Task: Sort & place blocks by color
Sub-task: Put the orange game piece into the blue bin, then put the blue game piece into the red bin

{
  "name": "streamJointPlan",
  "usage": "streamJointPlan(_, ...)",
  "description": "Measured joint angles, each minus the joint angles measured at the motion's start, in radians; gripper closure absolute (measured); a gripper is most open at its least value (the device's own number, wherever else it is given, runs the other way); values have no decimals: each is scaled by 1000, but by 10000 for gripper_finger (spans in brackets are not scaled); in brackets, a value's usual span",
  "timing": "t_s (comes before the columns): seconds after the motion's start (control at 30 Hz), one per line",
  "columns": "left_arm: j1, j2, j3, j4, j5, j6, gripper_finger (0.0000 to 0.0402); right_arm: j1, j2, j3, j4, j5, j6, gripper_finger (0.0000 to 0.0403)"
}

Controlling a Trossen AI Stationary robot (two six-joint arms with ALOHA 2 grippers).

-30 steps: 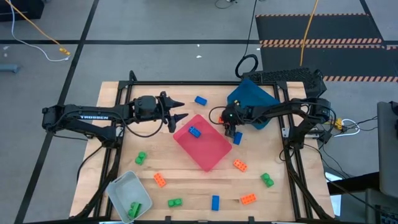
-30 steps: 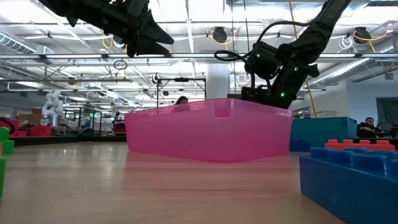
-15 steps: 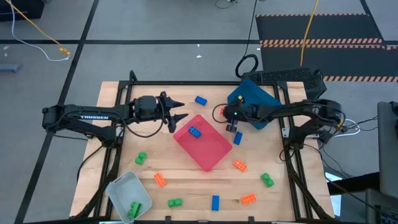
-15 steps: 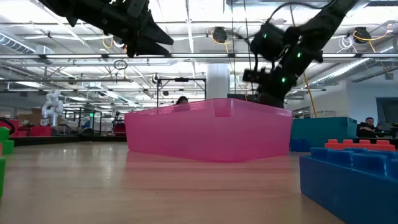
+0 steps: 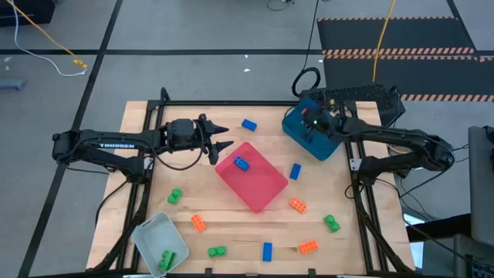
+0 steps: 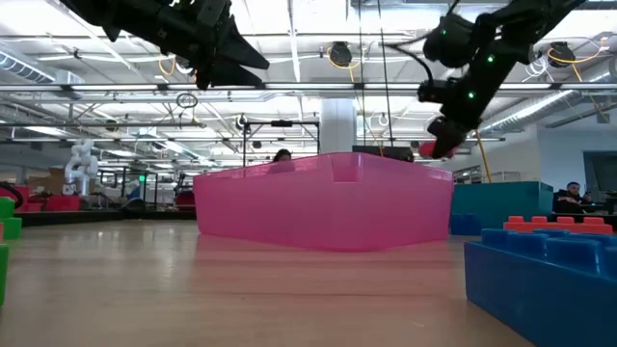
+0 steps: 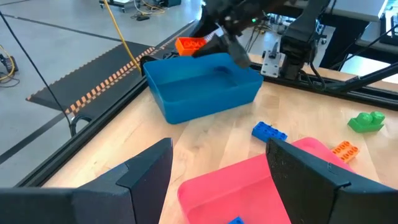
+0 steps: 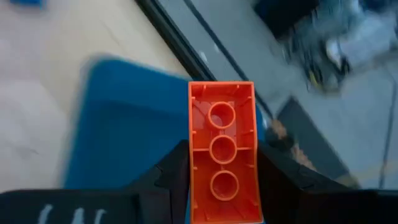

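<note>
Right wrist view: the right gripper (image 8: 221,186) clamps an orange block (image 8: 222,150) above the dark blue tray (image 5: 312,135), the block's long axis running straight out along the fingers, hollow underside facing the camera. The left gripper (image 5: 224,137) hangs with fingers spread wide, empty, beside the pink tray (image 5: 251,176) on the desk (image 5: 231,232).

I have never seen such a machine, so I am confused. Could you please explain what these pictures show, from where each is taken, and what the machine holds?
Two dark robot arms work at a wooden table. One camera looks straight down, one sits at table height, and one rides on each wrist. The right gripper holds an orange block above the blue tray. The left gripper hangs open beside the pink tray, which contains one blue block. Green, blue and orange blocks lie scattered on the table, and a grey tray holds a green block.
</note>
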State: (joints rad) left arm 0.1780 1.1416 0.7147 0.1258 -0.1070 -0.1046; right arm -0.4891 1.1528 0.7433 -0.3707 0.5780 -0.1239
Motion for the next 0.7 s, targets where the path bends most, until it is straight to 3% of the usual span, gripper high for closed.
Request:
streamJointPlan(0.27,0,0,0,3,0,6,144,-95,16,0,-78,-58,64,260)
streamJointPlan(0.53,0,0,0,0,0,5,144,-114,15,0,-74,-56,132,141)
streamJointPlan(0.7,0,0,0,-1,0,-3,144,-114,15,0,-68,-100,169,93)
